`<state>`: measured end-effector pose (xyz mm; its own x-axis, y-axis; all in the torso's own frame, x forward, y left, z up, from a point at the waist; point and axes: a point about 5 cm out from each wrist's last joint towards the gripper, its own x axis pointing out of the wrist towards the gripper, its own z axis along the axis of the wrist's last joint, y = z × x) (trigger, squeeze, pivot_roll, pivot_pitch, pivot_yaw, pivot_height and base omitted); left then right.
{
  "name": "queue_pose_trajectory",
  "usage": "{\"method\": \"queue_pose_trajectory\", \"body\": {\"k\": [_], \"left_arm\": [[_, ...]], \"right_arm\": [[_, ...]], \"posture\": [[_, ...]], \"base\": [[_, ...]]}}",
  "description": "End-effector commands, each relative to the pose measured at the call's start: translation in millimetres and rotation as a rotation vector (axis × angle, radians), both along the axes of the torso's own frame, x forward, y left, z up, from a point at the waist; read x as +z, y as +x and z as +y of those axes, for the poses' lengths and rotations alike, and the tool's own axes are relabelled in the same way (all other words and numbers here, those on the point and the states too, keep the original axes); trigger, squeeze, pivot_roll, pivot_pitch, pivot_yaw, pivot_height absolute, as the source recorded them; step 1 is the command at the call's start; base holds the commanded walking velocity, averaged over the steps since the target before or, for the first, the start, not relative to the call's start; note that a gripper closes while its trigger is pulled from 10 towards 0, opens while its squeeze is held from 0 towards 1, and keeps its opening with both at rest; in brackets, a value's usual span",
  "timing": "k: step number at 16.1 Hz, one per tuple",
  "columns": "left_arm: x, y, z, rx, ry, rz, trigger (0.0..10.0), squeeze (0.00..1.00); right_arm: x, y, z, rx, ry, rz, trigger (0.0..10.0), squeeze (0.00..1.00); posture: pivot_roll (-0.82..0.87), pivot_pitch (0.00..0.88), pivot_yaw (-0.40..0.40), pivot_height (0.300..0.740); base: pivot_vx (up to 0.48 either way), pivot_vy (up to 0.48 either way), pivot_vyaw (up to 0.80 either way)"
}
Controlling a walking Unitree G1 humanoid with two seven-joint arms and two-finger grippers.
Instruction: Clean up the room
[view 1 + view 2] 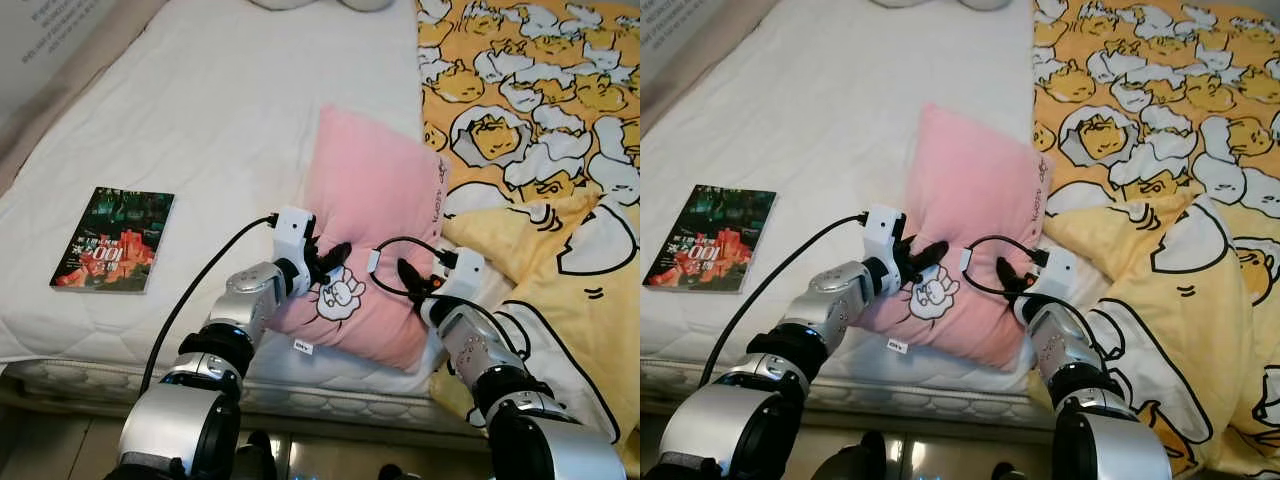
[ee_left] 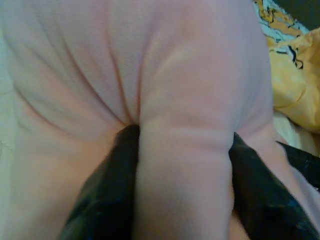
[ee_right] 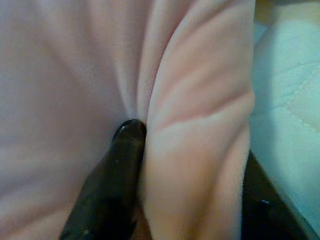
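Pillow (image 1: 375, 230): pink, frame centre on the bed (image 1: 200, 130), long axis toward upper frame.
Left pincer (image 1: 330, 262): I have it clenched on the pillow's lower-left fold.
Right pincer (image 1: 412, 283): clenched on the lower-right edge.
Nearer arm: both equal.

Silver arms, blk fingers (image 2: 107, 195), cables.

Head cameras look down; wrist cameras hug pillow (image 1: 375, 200).
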<state>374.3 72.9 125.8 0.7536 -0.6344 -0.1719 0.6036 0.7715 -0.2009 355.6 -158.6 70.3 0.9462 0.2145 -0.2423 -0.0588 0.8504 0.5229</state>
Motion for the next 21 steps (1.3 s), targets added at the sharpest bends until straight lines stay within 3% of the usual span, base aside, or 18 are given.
{"method": "queue_pose_trajectory", "body": {"k": [1, 6, 11, 13, 14, 15, 16, 17, 21], "left_arm": [[-20.6, -10.1, -9.6, -0.018, 0.002, 0.096, 0.0, 0.00], [-3.6, -4.9, -17.7, -0.039, -0.012, 0.017, 0.0, 0.00], [54.0, 11.0, -16.7, -0.083, -0.039, -0.190, 0.0, 0.00], [83.4, 18.2, -8.0, -0.060, -0.045, -0.289, 0.0, 0.00], [90.3, 19.1, -2.4, -0.025, -0.036, -0.327, 0.0, 0.00], [95.7, 18.9, 3.3, 0.045, -0.028, -0.387, 1.1, 0.00], [97.3, 18.4, 6.8, 0.120, -0.075, -0.391, 10.0, 0.00], [96.8, 17.3, 8.3, 0.154, -0.109, -0.385, 10.0, 0.00], [71.3, -7.0, -9.2, 0.219, -0.111, -0.377, 10.0, 0.00]], "right_arm": [[-15.7, -9.2, -3.0, -0.017, 0.021, 0.077, 0.0, 0.00], [12.2, 7.1, -12.0, -0.071, 0.012, -0.040, 0.0, 0.00], [63.0, 26.1, -17.6, -0.099, -0.014, -0.257, 0.0, 0.00], [88.7, 32.4, -22.2, -0.109, -0.172, -0.339, 0.0, 0.00], [96.9, 31.6, -25.7, -0.141, -0.206, -0.378, 0.0, 0.00], [98.1, 28.0, -28.8, -0.166, -0.259, -0.401, 0.0, 0.00], [93.2, 23.2, -32.2, -0.188, -0.293, -0.395, 7.3, 0.00], [89.2, 20.9, -32.7, -0.187, -0.301, -0.384, 10.0, 0.00], [69.3, 7.3, -29.8, -0.171, -0.313, -0.354, 10.0, 0.00]], "posture": [[0.09, 0.143, -0.016, 0.740], [0.10, 0.041, -0.005, 0.740], [0.10, 0.000, 0.007, 0.740], [0.10, 0.000, 0.017, 0.740], [0.09, 0.000, 0.019, 0.740], [0.09, 0.000, 0.019, 0.740], [0.09, 0.000, 0.018, 0.740], [0.10, 0.000, 0.016, 0.740], [0.11, 0.000, 0.004, 0.740]], "base": [[0.000, 0.000, 0.00], [0.000, 0.000, 0.00], [0.000, 0.000, 0.00], [0.000, 0.000, 0.00], [0.000, 0.000, 0.00], [0.000, 0.000, 0.00], [0.000, 0.000, 0.00], [0.000, 0.000, 0.00], [0.000, 0.000, 0.10]]}}
